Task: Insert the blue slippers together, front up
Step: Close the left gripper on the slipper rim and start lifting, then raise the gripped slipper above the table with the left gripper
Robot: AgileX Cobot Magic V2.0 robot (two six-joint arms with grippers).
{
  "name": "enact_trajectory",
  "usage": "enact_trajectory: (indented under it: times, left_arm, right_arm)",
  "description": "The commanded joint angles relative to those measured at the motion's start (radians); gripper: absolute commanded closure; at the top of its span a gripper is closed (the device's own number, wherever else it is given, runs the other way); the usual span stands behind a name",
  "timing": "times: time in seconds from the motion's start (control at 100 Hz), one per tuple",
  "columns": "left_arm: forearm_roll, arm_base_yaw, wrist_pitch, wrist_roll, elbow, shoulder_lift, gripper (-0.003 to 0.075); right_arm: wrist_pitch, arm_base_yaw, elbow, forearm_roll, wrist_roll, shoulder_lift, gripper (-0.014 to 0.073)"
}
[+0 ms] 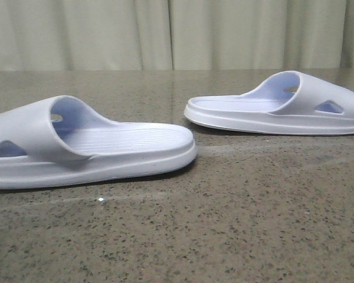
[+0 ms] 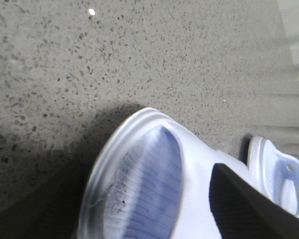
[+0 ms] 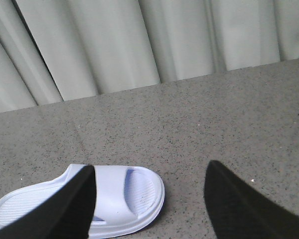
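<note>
Two pale blue slippers lie flat and apart on the speckled stone table (image 1: 253, 206). The near one (image 1: 88, 144) is at the left with its heel to the right. The far one (image 1: 283, 106) is at the right with its heel to the left. Neither gripper shows in the front view. In the left wrist view my left gripper (image 2: 139, 219) is open just above the near slipper's (image 2: 144, 184) toe end, with one dark finger (image 2: 254, 209) over its strap. The other slipper (image 2: 284, 181) shows beyond. My right gripper (image 3: 149, 209) is open and empty, and the far slipper (image 3: 124, 194) lies beyond it.
Pale curtains (image 1: 177, 35) hang along the table's far edge. Bare tabletop (image 1: 183, 236) lies in front of and between the two slippers.
</note>
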Motion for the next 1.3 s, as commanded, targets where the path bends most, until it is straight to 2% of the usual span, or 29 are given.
enact_trajectory:
  times: [0.0,0.73,0.82,1.01,1.18,1.29]
  left_arm:
    - [-0.054,0.001,-0.007,-0.007,-0.032,-0.002,0.0254]
    - [-0.101,0.001,0.048,-0.007,-0.032,0.105,0.0267]
    - [-0.101,0.001,0.049,-0.007,-0.032,0.105,0.0324]
    - [-0.103,0.001,0.049,-0.007,-0.032,0.105,0.0533]
    - [-0.105,0.001,0.040,-0.007,-0.032,0.105,0.0685]
    - [-0.105,0.001,0.030,0.005,-0.032,0.105,0.0703]
  right_arm:
    - [-0.086,-0.005,-0.036,0.002,-0.001,0.014,0.0190]
    - [-0.086,-0.005,-0.036,0.002,-0.001,0.014,0.0190]
    - [-0.086,-0.005,-0.036,0.002,-0.001,0.014,0.0190]
    - [-0.086,-0.005,-0.036,0.002,-0.001,0.014,0.0190]
    - [-0.086,-0.005,-0.036,0.002,-0.001,0.014,0.0190]
    - [-0.086,-0.005,-0.036,0.002,-0.001,0.014,0.0190]
